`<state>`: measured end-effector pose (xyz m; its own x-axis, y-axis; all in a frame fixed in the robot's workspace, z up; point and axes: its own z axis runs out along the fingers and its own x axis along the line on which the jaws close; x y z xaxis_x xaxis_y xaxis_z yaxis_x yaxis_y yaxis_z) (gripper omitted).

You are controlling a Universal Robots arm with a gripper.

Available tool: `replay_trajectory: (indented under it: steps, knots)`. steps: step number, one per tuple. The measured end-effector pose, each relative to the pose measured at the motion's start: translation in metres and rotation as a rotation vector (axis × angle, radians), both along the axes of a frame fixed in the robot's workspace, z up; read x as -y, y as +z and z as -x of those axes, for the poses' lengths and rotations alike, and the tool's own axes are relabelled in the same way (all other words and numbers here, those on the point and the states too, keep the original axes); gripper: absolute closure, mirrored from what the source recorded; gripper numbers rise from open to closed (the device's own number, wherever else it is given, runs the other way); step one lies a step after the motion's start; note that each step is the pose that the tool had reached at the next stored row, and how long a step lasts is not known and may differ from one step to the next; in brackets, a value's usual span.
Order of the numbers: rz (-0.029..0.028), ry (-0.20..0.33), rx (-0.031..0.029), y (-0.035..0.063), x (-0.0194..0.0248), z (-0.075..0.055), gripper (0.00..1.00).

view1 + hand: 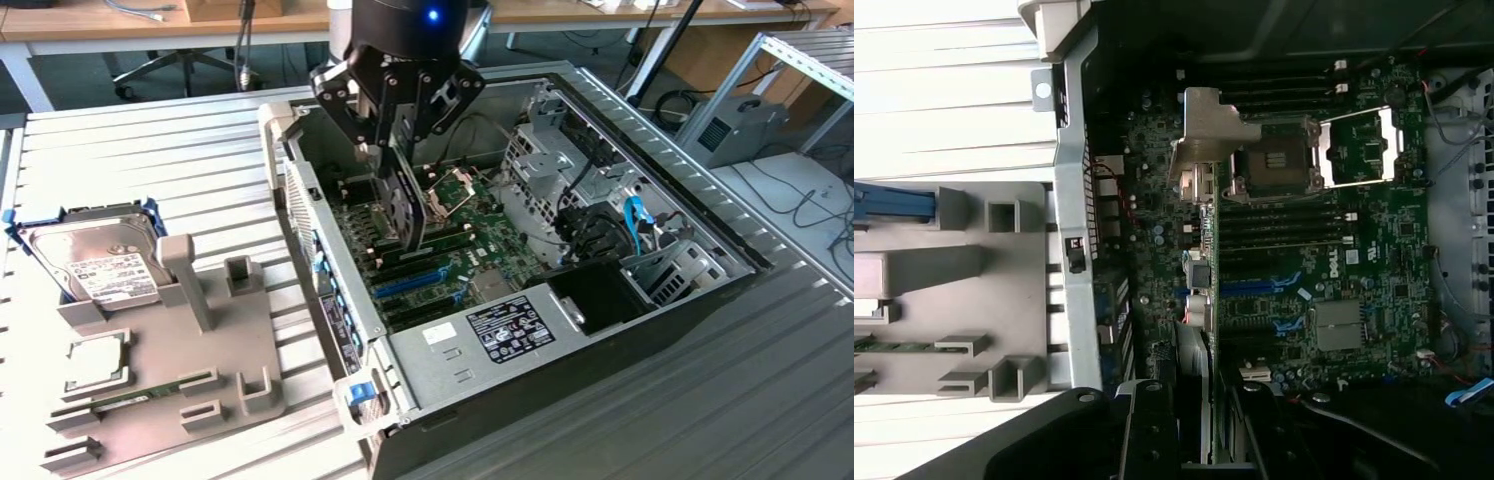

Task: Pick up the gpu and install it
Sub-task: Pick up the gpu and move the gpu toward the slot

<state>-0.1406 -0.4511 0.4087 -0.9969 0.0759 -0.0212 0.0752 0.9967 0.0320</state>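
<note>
Above the motherboard [474,245] in the open computer case [701,235], the gripper [396,145] grasps the gpu [408,205], which hangs edge-down. Judged good practice: align its lower edge with a blue slot [407,284], bracket toward the rear wall, keeping the card square.

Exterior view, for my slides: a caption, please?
Gripper holds the gpu edge-down over the motherboard in the open computer case.

wooden desks [80,22], office chair [171,68], floor cables [805,205]
</note>
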Motion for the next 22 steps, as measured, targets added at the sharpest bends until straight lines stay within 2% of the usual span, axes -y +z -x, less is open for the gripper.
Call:
replay_trajectory:
  steps: [22]
  knots:
    - [0.0, 0.0, 0.0, -0.0084, 0.0, -0.0083, 0.74]
